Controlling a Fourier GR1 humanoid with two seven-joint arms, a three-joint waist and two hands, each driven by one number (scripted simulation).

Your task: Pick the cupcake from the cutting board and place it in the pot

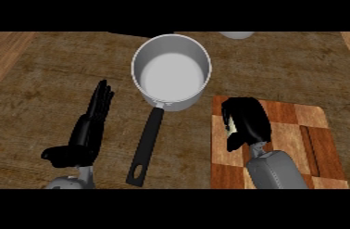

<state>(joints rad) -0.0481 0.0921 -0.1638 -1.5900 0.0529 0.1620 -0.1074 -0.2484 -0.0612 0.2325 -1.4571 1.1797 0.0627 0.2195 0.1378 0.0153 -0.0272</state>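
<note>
Brown, coarse-grained tabletop [287, 70] seen from steeply above, with lighter wooden strips at upper left and upper right corners. Centre: round grey pot [171, 73], upright, mouth open, interior bare, resting on tabletop; black handle [147, 147] running from near wall downward and slightly leftward, with hanging hole at free end. Lower right: chequered wooden cutting board [301, 130] in light and dark squares, lying flat, upper left corner just beside near wall of pot, apart from handle. Right hand [247, 119] over left part of cutting board, grey forearm [277, 170] entering from lower edge; fingers [254, 107] curled downward and closed around cupcake [233, 125], with only a pale sliver visible at left edge of hand, between thumb and fingers, remainder hidden. Cupcake thus over cutting board, below and to right of pot, outside it; contact with board surface not discernible. Left hand [82, 135] at left of view, resting, near handle but apart from it; fingers straight, held together, pointing toward upper edge, thumb out to left, holding nothing. Top edge, right of pot: lower part of pale rounded object [236, 35], cut off by frame, not identifiable.
</note>
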